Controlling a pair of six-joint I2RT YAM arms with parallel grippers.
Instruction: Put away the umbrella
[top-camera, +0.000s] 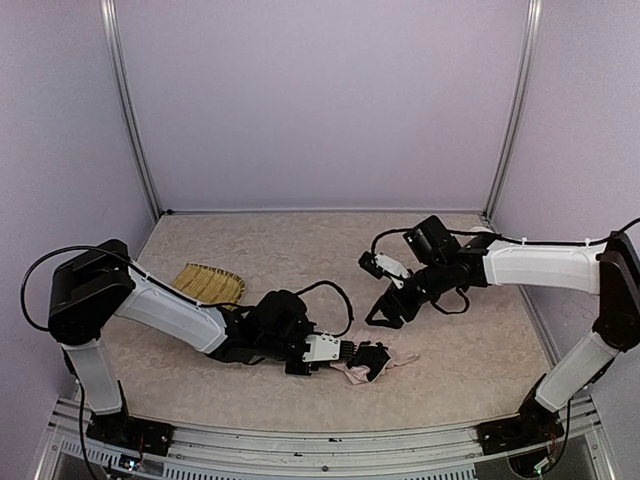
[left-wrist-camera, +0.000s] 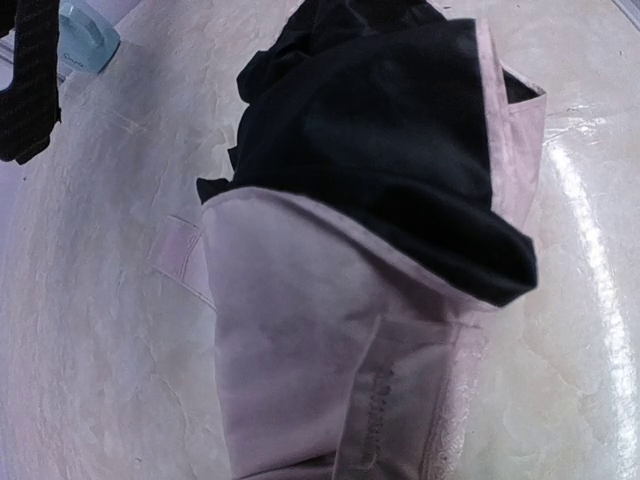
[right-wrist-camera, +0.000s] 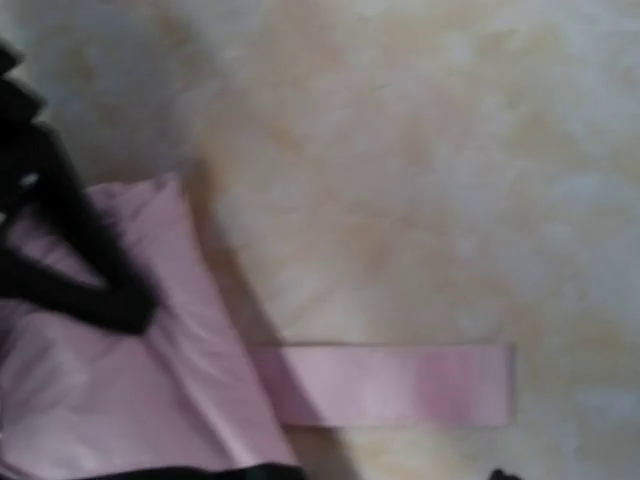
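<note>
At 6 o'clock on the worktop (top-camera: 300, 250), left pincer (top-camera: 352, 352) grips the umbrella (top-camera: 375, 365); right pincer (top-camera: 385, 312) hangs open at its 1 o'clock.

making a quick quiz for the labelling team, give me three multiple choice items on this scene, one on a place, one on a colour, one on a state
1. Where is the yellow woven tray?
A) on the left of the table, partly behind the left arm
B) under the right arm
C) in the far right corner

2. What colour is the strap tab of the umbrella?
A) yellow
B) pale pink
C) blue

3. How do the right fingers stand?
A) shut on the strap tab
B) shut on the tray
C) open, holding nothing

Answers:
1 A: the top view shows it at the left, with the left arm crossing in front.
2 B: the right wrist view shows the tab flat on the table, pale pink.
3 C: the top view shows them spread, apart from the umbrella.
</note>
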